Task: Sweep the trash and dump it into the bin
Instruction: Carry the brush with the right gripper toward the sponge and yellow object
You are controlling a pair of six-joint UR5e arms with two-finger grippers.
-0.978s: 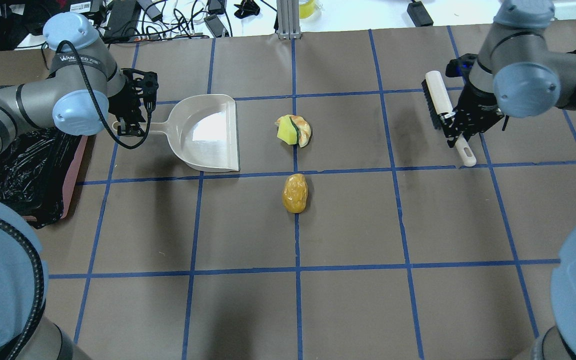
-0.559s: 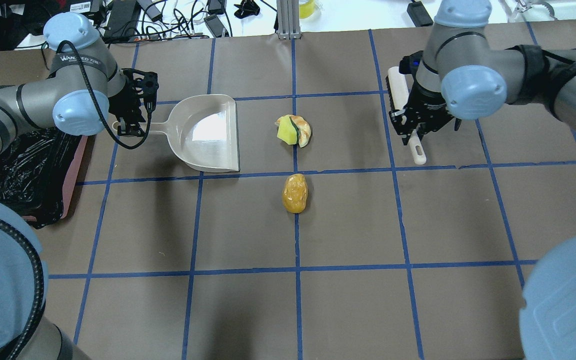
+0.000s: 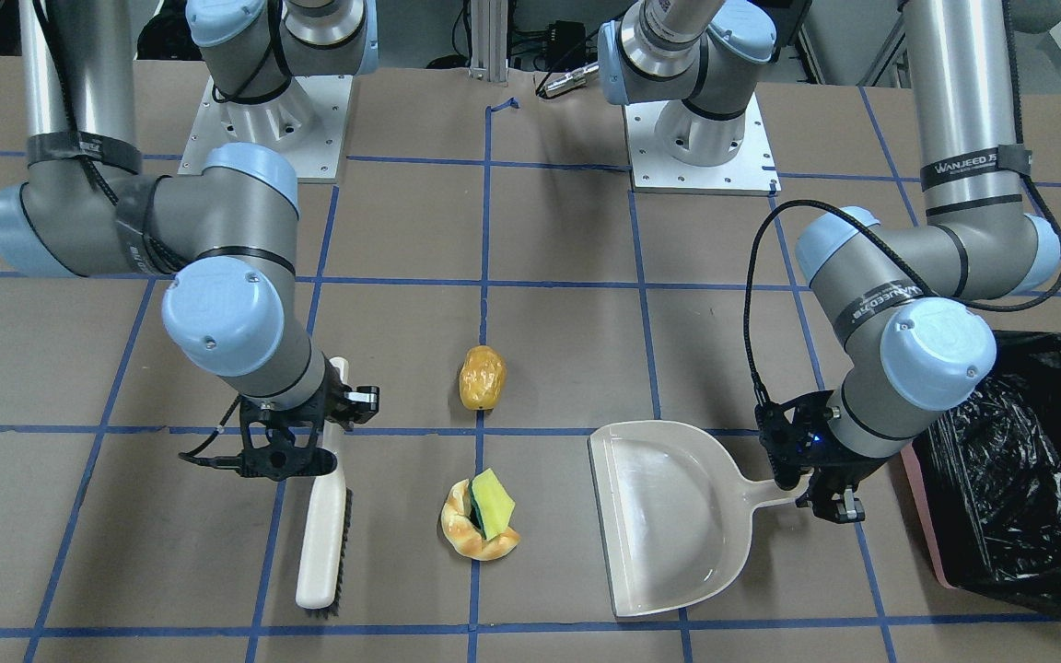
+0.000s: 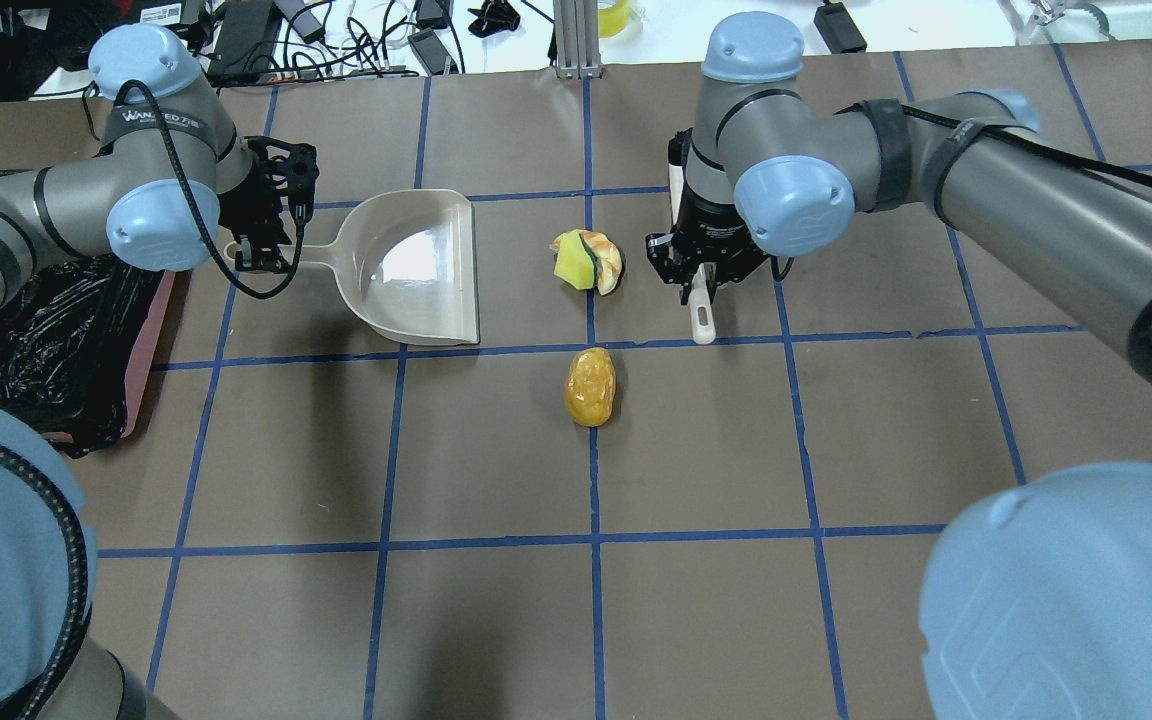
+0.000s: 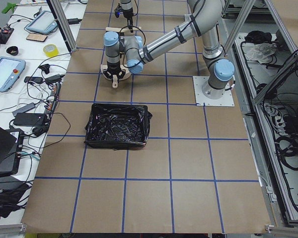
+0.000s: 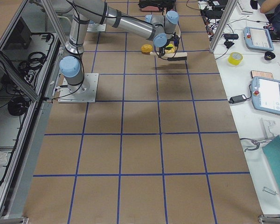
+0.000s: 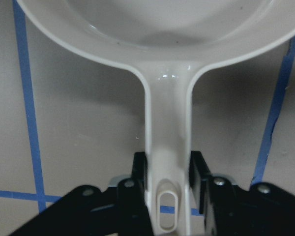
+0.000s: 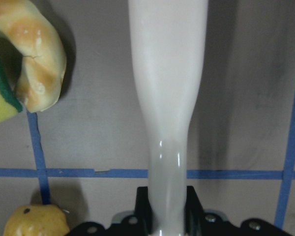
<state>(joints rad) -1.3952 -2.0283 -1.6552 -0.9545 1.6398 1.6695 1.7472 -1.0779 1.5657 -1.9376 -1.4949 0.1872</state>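
A yellow-orange potato-like piece [image 4: 590, 386] lies mid-table. A tan bread ring [image 4: 610, 264] with a yellow, green-backed sponge [image 4: 572, 264] on it lies just beyond it. My right gripper [image 4: 698, 280] is shut on the handle of a white brush [image 3: 323, 516], held just right of the ring in the overhead view; the right wrist view shows the ring [image 8: 39, 64] close beside the handle. My left gripper [image 4: 261, 262] is shut on the handle of the beige dustpan [image 4: 416, 270], whose mouth faces the trash. The pink bin [image 4: 148, 345] with its black bag stands at the left edge.
Cables and devices [image 4: 336, 30] and an aluminium post [image 4: 576, 40] lie beyond the table's far edge. Blue tape lines grid the brown table. The arm bases [image 3: 696, 138] stand at the robot's side.
My right arm has carried the brush leftward from the table's right side to just beside the bread ring and sponge. The left arm, dustpan and trash have not moved.
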